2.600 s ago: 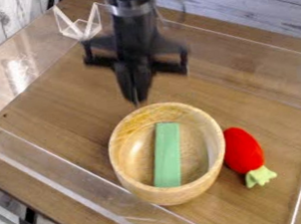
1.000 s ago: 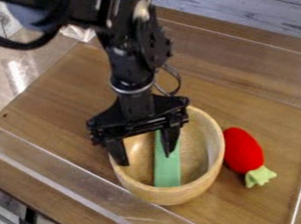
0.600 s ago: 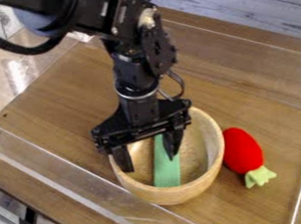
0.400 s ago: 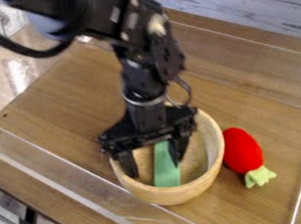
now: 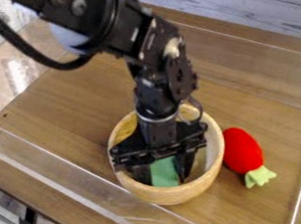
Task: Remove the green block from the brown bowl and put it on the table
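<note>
Your gripper [image 5: 164,173]: inside brown bowl [image 5: 208,181], fingers apart, one each side of green block [image 5: 163,171]. Strawberry toy [image 5: 242,150]: beside bowl, on table [image 5: 59,105].

No readable text, label, brand, number or sign can be made out.
</note>
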### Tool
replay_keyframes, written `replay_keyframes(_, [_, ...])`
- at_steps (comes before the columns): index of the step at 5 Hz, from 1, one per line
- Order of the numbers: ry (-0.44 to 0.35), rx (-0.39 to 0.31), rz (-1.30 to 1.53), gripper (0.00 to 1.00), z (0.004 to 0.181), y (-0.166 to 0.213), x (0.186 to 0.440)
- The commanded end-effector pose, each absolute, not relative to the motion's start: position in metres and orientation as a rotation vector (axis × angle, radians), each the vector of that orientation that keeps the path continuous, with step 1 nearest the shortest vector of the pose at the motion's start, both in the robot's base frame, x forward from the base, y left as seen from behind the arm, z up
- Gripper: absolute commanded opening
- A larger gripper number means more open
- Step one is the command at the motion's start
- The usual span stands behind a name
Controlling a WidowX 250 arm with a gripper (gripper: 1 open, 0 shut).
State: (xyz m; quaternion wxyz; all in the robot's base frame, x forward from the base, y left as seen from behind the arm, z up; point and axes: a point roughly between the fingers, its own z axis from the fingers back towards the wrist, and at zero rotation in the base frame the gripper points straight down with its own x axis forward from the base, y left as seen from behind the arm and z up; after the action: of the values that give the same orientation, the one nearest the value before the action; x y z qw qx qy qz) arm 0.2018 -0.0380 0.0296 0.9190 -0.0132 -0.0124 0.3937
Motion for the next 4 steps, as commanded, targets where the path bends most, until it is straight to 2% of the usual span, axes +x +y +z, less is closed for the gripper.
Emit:
replay_keyframes(1, [-0.038,-0.029,0.797,0.0,0.033,-0.037,0.201])
replay_keyframes(2, [-0.07,-0.021,0.805,0.0,0.052,-0.044,0.205])
replay_keyframes(4, [-0.162,-0.029,0.855,0.0,0.116,-0.029,0.22])
